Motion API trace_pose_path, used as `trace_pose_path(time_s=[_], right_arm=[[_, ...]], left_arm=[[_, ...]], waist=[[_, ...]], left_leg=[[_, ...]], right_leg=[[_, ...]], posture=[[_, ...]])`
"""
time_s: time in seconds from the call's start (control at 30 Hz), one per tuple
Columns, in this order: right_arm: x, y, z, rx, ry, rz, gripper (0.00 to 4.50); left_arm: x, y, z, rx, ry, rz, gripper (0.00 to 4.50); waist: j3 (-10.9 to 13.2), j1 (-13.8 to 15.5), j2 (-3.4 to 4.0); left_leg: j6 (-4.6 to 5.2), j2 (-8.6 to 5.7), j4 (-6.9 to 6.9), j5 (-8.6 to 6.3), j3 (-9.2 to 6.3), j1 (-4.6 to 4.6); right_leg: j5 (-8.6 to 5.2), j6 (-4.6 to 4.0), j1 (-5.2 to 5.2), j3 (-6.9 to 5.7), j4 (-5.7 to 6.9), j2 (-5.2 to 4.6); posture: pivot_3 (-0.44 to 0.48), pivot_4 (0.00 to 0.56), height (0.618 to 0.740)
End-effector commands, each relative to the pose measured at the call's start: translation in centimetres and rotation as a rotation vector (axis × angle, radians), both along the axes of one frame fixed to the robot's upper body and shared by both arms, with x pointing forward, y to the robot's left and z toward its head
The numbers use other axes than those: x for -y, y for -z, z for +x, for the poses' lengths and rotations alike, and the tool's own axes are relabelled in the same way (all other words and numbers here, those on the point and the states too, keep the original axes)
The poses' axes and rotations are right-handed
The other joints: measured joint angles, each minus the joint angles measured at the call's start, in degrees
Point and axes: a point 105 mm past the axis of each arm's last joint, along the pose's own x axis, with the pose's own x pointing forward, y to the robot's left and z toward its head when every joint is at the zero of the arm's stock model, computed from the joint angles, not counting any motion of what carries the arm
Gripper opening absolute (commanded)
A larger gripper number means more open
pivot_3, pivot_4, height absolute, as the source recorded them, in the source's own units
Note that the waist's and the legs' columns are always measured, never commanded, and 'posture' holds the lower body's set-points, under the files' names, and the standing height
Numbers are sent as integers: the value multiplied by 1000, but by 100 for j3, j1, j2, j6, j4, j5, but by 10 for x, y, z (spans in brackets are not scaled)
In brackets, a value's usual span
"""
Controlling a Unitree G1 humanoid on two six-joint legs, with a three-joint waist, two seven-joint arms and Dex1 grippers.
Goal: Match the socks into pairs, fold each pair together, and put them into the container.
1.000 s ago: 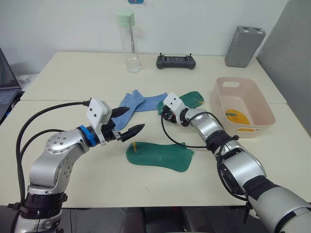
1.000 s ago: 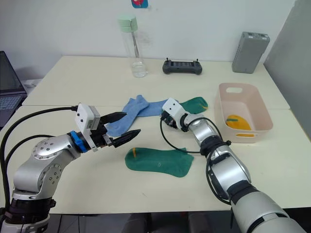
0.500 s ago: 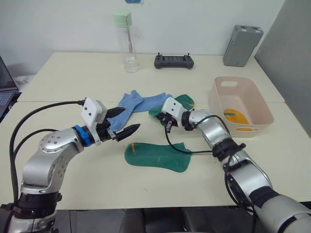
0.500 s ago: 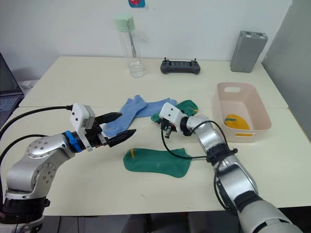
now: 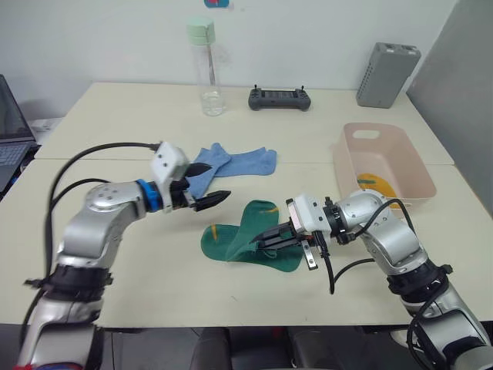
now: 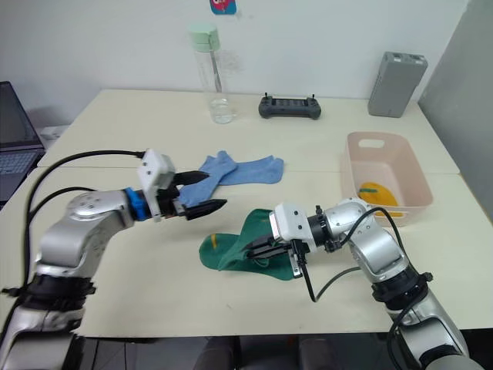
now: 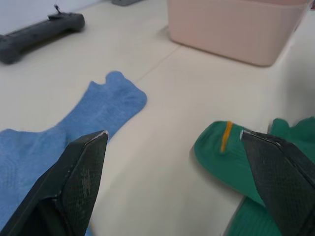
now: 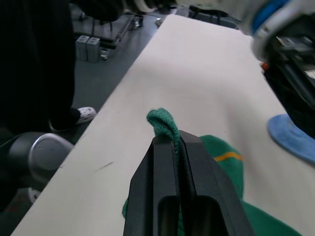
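A dark green sock (image 5: 222,247) with a yellow stripe lies flat near the table's front. My right gripper (image 5: 260,240) is shut on a second dark green sock (image 5: 258,217), which is bunched and draped over the flat one; the right wrist view shows its fold (image 8: 160,118) pinched between the fingers. My left gripper (image 5: 218,179) hovers open just left of both, with nothing held. Two light blue socks (image 5: 235,162) lie overlapped behind it. The pink container (image 5: 337,158) stands at the right with a mustard-yellow sock (image 5: 375,185) inside.
Along the back edge stand a clear bottle (image 5: 203,65) with a green cap, a black controller (image 5: 279,98) and a grey upright box (image 5: 387,73). A laptop (image 5: 9,131) sits at the far left. A seam in the table runs under the blue socks.
My right gripper has pulled the second green sock from beside the blue socks forward onto the flat green sock. My left gripper has shifted slightly rightward toward the blue socks, still open.
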Motion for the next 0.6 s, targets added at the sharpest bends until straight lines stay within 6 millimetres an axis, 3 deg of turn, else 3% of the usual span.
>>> trace_pose_path(time_s=[0.03,0.2,0.37,0.47,0.6], right_arm=[[0,-1,-4,54,-21,-10,53],[-3,-1,-3,58,2,-6,53],[-4,0,-3,59,15,-4,53],[-4,1,-5,61,17,-2,0],[-4,0,-4,65,30,8,0]], left_arm=[[17,13,13,26,62,88,4500],[45,35,28,20,163,154,4500],[55,51,34,45,209,241,4500],[60,56,33,17,246,229,3907],[61,55,33,0,252,182,2679]], waist=[[0,13,0],[0,45,0],[0,23,0],[0,30,0],[0,29,-1]], left_leg=[[0,-2,0,0,0,-2],[0,-4,-5,0,-5,-11],[0,-4,-15,-1,-6,-11],[0,-4,-15,-1,-8,-12],[0,-5,-11,-1,-9,-12]], right_leg=[[13,23,-1,1,0,0],[12,16,-5,0,-1,3],[14,11,-7,1,-2,5],[11,15,-6,0,-1,5],[10,17,-3,1,-1,5]], posture=[[0,150,740],[0,150,740],[0,150,740],[0,150,740],[0,150,740]])
